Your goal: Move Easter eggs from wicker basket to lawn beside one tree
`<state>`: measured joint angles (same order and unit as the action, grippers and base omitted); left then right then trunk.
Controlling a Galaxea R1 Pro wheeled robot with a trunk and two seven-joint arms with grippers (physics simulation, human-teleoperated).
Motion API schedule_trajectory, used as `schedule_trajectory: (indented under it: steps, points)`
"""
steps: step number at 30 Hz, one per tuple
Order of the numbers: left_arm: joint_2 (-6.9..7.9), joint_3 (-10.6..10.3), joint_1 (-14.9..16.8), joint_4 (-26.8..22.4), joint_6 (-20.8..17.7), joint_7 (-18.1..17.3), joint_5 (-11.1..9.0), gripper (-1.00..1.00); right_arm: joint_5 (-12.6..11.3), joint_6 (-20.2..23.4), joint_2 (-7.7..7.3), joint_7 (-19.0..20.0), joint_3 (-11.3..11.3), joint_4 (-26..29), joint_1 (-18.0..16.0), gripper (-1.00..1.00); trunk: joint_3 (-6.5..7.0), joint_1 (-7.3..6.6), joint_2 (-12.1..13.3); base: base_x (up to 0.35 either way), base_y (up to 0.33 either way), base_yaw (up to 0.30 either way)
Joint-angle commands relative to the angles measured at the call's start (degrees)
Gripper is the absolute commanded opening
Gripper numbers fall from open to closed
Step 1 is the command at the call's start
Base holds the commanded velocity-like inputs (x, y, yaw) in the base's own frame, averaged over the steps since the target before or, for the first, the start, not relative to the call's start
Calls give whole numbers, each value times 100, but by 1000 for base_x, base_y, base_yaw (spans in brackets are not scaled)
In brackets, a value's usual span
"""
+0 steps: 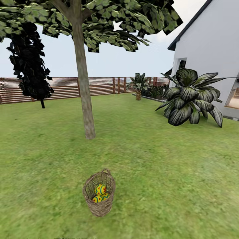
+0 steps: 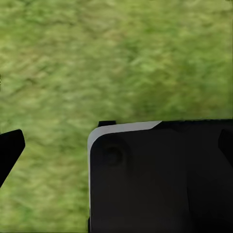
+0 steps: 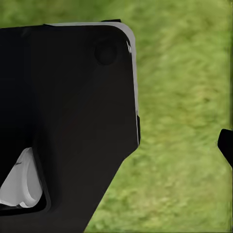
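Note:
The wicker basket (image 1: 99, 205) stands on the lawn (image 1: 159, 172) in the head view, low and just left of centre. The yellow Easter eggs (image 1: 100, 190) with blue and red marks lie clustered inside it; their number is hard to tell. Beyond the basket rises the tree (image 1: 84, 99), a pale bare trunk under a leafy canopy. In the left wrist view my left gripper (image 2: 116, 145) hangs over grass, its dark fingertips (image 2: 10, 148) far apart and nothing between them. My right gripper (image 3: 116, 145) shows one fingertip (image 3: 226, 144) at the frame's edge, also over bare grass.
A dark narrow tree (image 1: 31, 66) stands at the back left before the slatted fence (image 1: 66, 88). A low broad-leaved plant (image 1: 191, 98) and the white house (image 1: 212, 43) are at the right. A black part of the robot's body (image 2: 160, 179) blocks much of both wrist views.

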<state>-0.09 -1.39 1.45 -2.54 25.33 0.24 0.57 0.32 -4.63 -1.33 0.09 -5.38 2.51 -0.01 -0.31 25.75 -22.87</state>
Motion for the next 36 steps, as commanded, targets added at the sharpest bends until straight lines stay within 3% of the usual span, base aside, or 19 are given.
schedule_trajectory:
  steps: [1, 36]
  points:
    - [0, -11, 4, 8, 18, 3, 7, 100, 3, -21, 1, 1, -43, -4, -1, 100, -3, 3, -5, 95, -95, 290]
    - [0, -5, 4, 8, 23, -5, 5, 100, 3, -21, 1, 6, -43, -1, 1, 100, -3, 3, -5, 11, -11, 290]
